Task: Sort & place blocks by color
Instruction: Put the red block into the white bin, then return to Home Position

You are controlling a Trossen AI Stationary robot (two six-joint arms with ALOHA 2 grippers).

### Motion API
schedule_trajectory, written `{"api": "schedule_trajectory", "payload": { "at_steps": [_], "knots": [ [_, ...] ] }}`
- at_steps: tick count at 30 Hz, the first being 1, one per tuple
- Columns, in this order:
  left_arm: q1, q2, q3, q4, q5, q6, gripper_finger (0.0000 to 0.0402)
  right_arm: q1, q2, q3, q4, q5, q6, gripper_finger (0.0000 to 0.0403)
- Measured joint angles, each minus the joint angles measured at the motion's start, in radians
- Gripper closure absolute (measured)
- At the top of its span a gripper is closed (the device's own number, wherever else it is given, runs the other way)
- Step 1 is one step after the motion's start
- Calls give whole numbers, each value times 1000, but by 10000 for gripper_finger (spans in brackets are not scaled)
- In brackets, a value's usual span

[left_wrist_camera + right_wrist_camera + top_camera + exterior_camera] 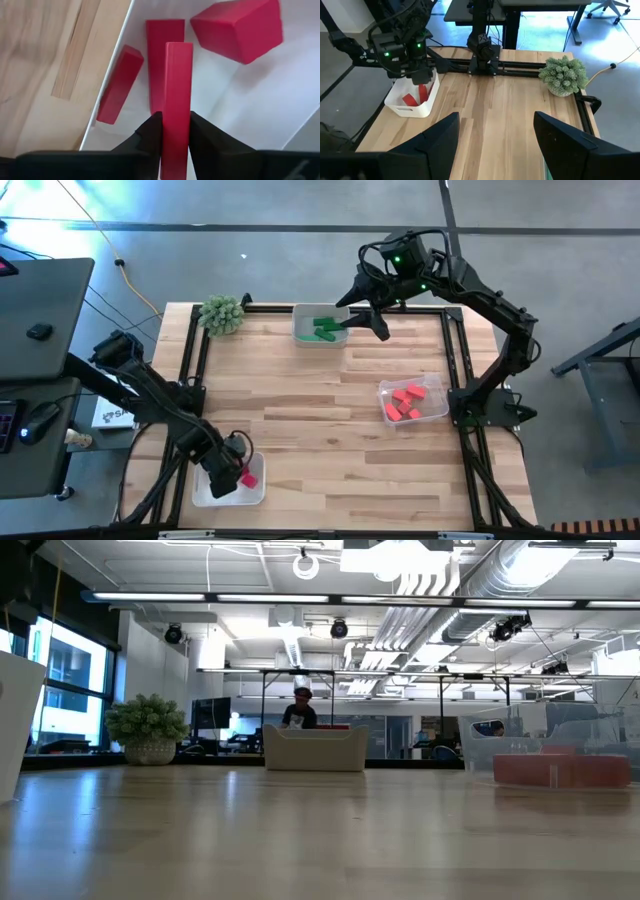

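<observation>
Left gripper [176, 131] is clamping a long red rectangular block [177, 95] between its two dark fingers [150, 135], holding it over the white plastic tray [232, 492] at the table's near left corner. Three more red blocks [238, 27] are lying on that tray's floor beneath it. Right gripper [495, 131] is hovering with its fingers spread apart beside the far white tray [304, 332], which is holding green blocks [325, 330]. A clear plastic tray [432, 388] near the right edge is containing coral-red blocks [404, 402].

All three trays are resting on a light wooden butcher-block table [320, 430] bordered by a black metal frame [195, 345]. A spiky green plant ball [222, 313] is sitting at the far left corner. Beyond the table, an open office with exposed ceiling ducts [440, 575] is showing, with a person [300, 710] sitting behind the far tray.
</observation>
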Motion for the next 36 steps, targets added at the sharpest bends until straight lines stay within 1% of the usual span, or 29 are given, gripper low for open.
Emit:
{"api": "schedule_trajectory", "payload": {
  "at_steps": [8, 12, 14, 19, 23, 26, 30, 34, 36],
  "knots": [
    [15, 0, -9, 17, 11, -18, 281, -1, 0, 0, 0, 0, -8, 158],
    [35, 0, -9, 18, 20, -37, 264, -2, 0, 0, 0, 0, -28, 158],
    [48, 0, 6, 17, 7, -31, 261, -2, 0, 0, 0, 0, -29, 158],
    [85, -67, 69, 22, -139, 41, 262, -2, 0, 0, 0, -2, -27, 158],
    [132, -162, 94, 23, -281, 106, 263, 15, 0, 0, 0, -5, -21, 158],
    [168, -253, 95, 47, -384, 191, 263, 48, 1, 0, 1, -6, -21, 158],
    [223, -380, 95, 169, -481, 383, 264, 88, 1, 0, 31, 24, 13, 158],
    [280, -492, 97, 336, -485, 643, 264, 109, 1, 0, 107, 96, 89, 158],
    [308, -545, 97, 371, -463, 762, 264, 117, 1, 0, 155, 136, 138, 158]
  ]
}}
